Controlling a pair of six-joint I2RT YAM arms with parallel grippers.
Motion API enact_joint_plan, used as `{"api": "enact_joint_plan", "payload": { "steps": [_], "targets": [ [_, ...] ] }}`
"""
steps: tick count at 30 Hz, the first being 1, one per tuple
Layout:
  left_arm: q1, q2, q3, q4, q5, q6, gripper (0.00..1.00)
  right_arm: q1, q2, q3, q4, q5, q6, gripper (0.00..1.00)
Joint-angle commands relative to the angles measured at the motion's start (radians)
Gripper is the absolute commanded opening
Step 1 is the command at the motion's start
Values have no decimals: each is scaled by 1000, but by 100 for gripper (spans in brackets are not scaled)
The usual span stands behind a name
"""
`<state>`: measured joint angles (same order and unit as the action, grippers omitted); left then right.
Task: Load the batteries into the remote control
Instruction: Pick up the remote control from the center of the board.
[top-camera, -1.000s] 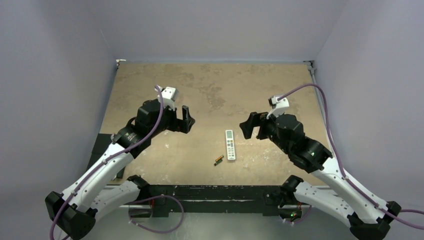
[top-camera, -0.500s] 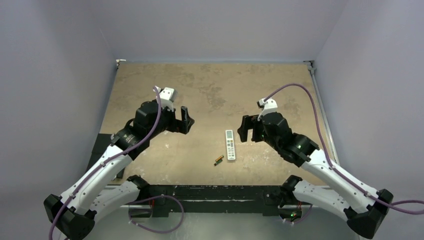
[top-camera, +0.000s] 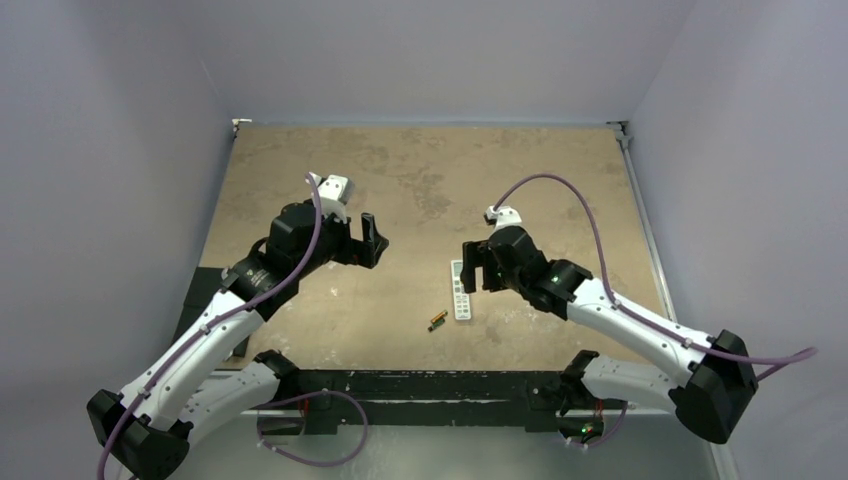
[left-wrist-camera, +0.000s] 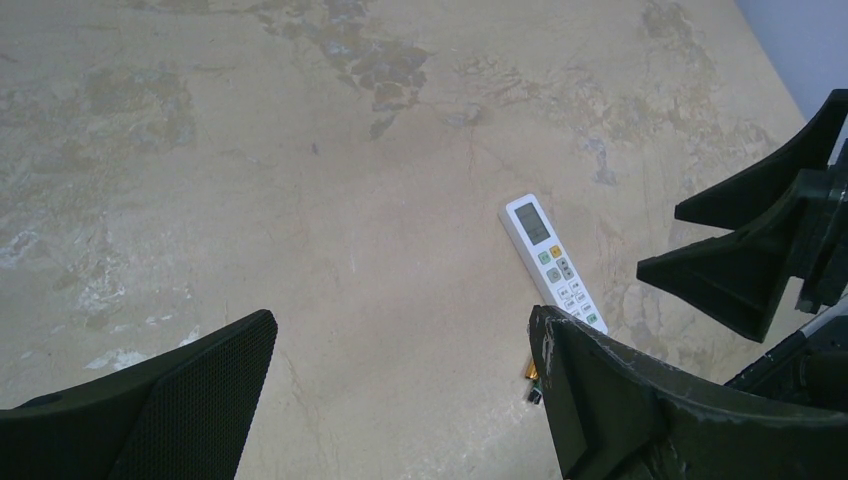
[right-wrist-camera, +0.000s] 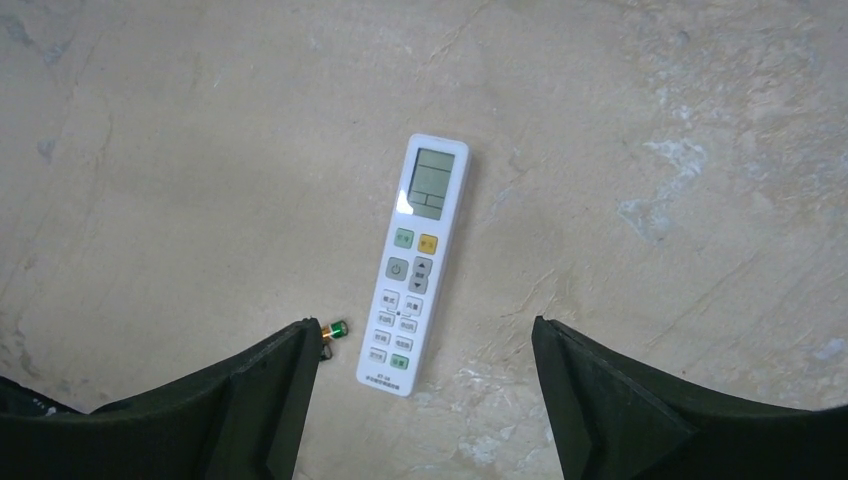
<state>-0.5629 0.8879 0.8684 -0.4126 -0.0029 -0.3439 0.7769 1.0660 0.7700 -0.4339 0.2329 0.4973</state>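
**Now: right hand poised over the remote, jaws wide**

Plainly, the step in hand is judged to be the pickup of the remote control (right-wrist-camera: 415, 263), which lies flat on the worktop (top-camera: 300, 160), face up, a little right of centre and nearer the robot than the far edge. The right hand (top-camera: 479, 270) hovers just above it with its jaws spread wide and nothing held. In the right wrist view the remote is framed between the two fingers (right-wrist-camera: 262, 396). The left hand (top-camera: 362, 243) is held well apart to the left, also wide and empty.

For a good grasp, the fingers are best lowered on either long side, so that the narrow width is spanned near mid-length and the bar cannot pivot. The closing line should be squared to the body first, since the remote sits slightly askew between the fingers. As the buttons face up, the battery bay is judged to be underneath, so a grip that allows turning over is called for.

The batteries (top-camera: 437, 320) lie just beside the remote's near left corner. Their number cannot be told. The left finger should be kept off them, as they are likely to roll.

The remote's long axis runs from the robot toward the far edge, with the screen end pointing away and the button end toward the bases.
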Motion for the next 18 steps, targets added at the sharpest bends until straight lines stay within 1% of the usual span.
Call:
{"api": "enact_joint_plan", "payload": {
  "steps": [1,11,18],
  "targets": [
    [5,-2,-6,14,16,22,99,25,35,-17,76,-6,40,86],
    [5,-3,-6,1,6,20,99,81,171,-25,130,29,100,84],
    [4,-3,-5,-3,-20,20,99,137,276,0,124,105,148,83]
  ]
}}
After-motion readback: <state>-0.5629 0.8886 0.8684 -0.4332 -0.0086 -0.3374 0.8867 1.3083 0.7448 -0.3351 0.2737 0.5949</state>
